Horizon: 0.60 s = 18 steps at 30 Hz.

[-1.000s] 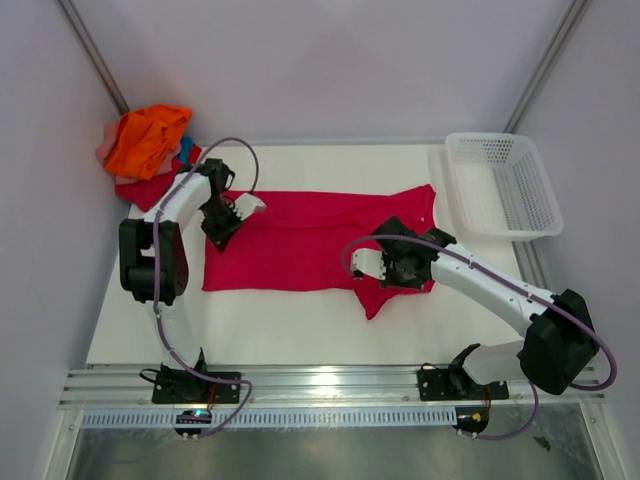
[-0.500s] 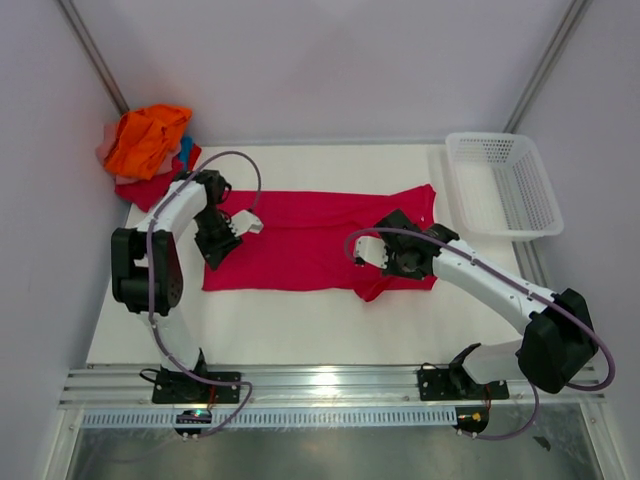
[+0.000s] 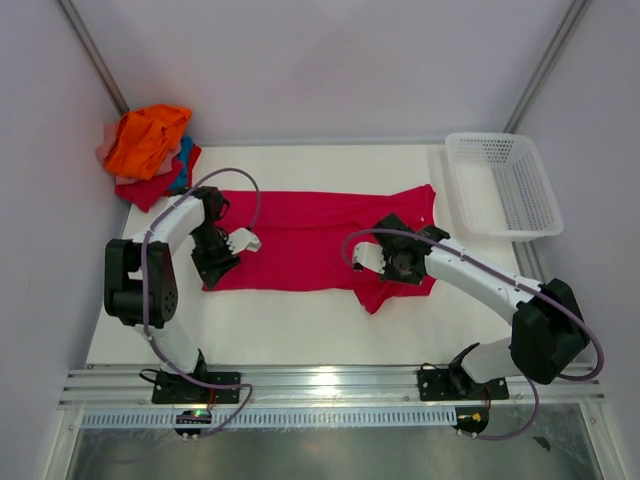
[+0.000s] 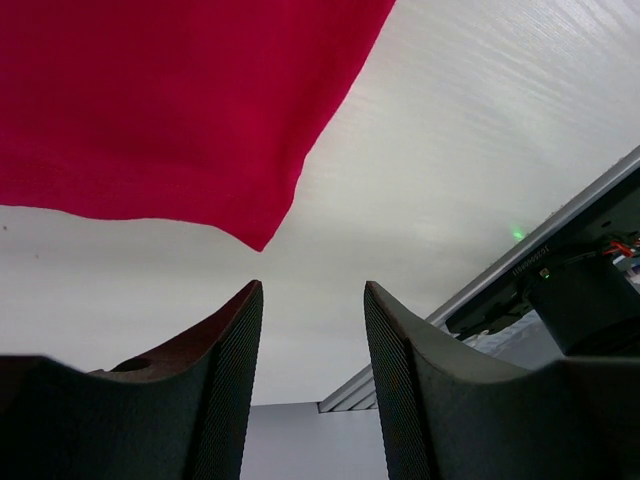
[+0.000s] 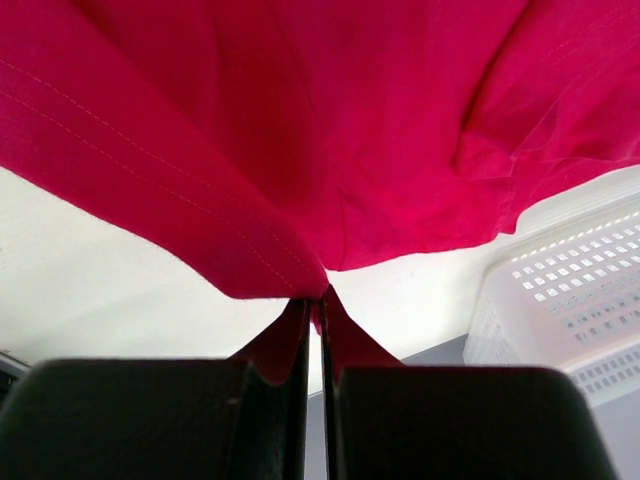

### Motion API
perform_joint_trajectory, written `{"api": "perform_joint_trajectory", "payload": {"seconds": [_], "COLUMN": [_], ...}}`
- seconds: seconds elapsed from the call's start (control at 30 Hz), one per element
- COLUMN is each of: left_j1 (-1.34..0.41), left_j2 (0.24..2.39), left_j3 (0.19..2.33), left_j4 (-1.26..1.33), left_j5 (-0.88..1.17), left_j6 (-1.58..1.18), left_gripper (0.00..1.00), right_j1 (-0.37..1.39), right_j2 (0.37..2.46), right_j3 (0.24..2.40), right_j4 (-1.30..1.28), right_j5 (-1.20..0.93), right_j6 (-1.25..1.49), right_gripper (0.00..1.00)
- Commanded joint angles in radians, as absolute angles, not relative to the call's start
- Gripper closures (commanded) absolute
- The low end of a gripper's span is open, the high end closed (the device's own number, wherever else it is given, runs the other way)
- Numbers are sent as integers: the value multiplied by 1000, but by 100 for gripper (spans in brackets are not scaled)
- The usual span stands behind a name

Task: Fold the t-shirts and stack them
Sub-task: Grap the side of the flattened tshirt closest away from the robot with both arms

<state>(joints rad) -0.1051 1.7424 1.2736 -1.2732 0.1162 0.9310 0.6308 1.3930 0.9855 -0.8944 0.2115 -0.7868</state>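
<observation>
The worktop (image 3: 300, 325) under me is white with a faint grain. It is boxed in by pale lilac walls (image 3: 320, 70), with grey corner posts (image 3: 95, 55) at the back. The crimson t-shirt (image 3: 300, 240) lies spread across the middle, hem end toward my left and sleeve end toward my right. My left hand (image 4: 310, 290) hovers by the shirt's near hem corner, fingers apart with nothing between them, only bare white surface below. My right hand (image 5: 312, 300) is pinched tight on a fold of the crimson cloth, which bunches there. The other t-shirts (image 3: 148, 148) sit heaped in the far left corner, orange on top. A white mesh basket (image 3: 505, 185) stands at the far right edge. An aluminium rail (image 3: 330, 385) runs along the near edge.
</observation>
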Motion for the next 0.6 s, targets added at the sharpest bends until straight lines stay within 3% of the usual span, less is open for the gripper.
{"api": "perform_joint_trajectory", "payload": {"seconds": [0.0, 0.57], "left_j1": [-103, -106], "left_j2": [1756, 1767], "left_j3": [1235, 1187], "left_j4": [-1207, -1121], "left_j5": [95, 94], "left_j6": [914, 931], "left_gripper": [53, 54], "right_j1": [629, 630], "right_j2": [1410, 1427], "right_j3": [1022, 1031], "right_j4": [-884, -904], "right_j5": [207, 190], "right_j6": [-788, -753], "right_gripper": [97, 97]}}
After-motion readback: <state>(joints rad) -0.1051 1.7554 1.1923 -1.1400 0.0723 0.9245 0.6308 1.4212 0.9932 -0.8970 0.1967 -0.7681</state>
